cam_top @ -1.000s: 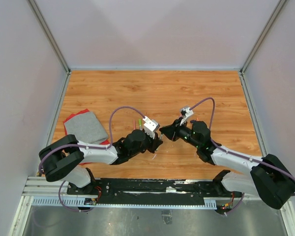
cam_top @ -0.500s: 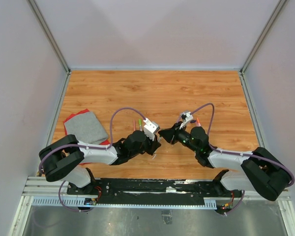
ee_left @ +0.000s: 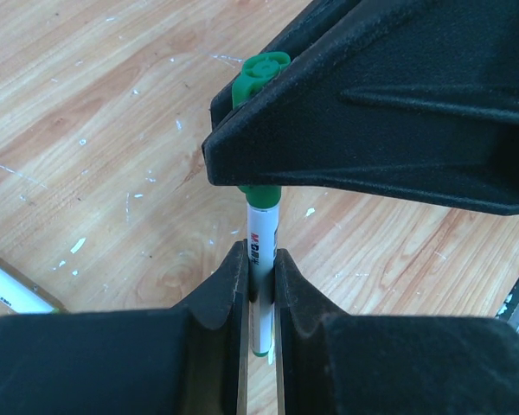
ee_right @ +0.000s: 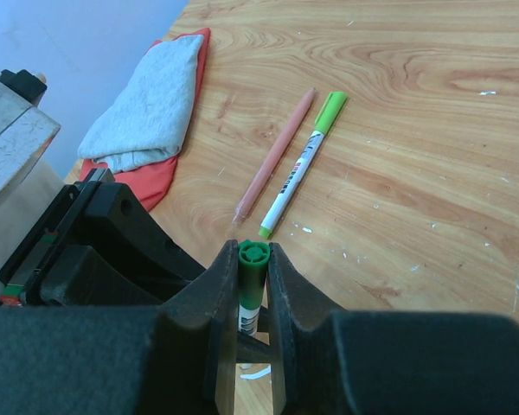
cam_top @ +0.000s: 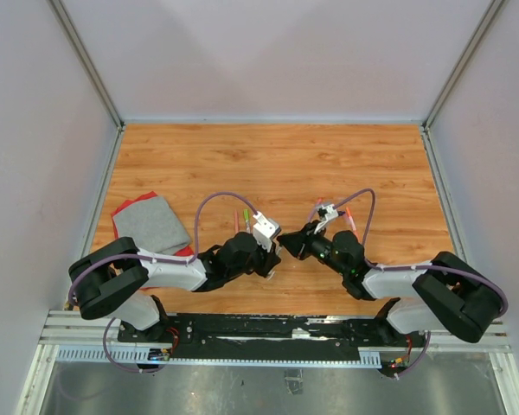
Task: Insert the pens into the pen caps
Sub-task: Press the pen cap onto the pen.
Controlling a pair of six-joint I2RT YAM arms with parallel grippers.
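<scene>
My left gripper (ee_left: 259, 255) is shut on a white pen (ee_left: 262, 232), which points up and away from it. The pen's far end sits inside a green pen cap (ee_left: 258, 76). My right gripper (ee_right: 253, 255) is shut on that green pen cap (ee_right: 253, 270), and the white barrel (ee_right: 248, 318) shows just below it. In the top view the two grippers, left (cam_top: 274, 248) and right (cam_top: 285, 245), meet tip to tip low over the table's near middle. The left fingers (ee_right: 104, 246) show dark at the left of the right wrist view.
A pink pen (ee_right: 272, 160) and a white pen with a light-green cap (ee_right: 301, 164) lie side by side on the wood beyond the grippers. A grey cloth on a red one (cam_top: 147, 223) lies at the left. An orange-red pen (cam_top: 350, 218) lies by the right arm's cable.
The right arm has come down and to the left, bringing the green cap closer onto the pen in the left gripper. The left arm has come down a little too.
</scene>
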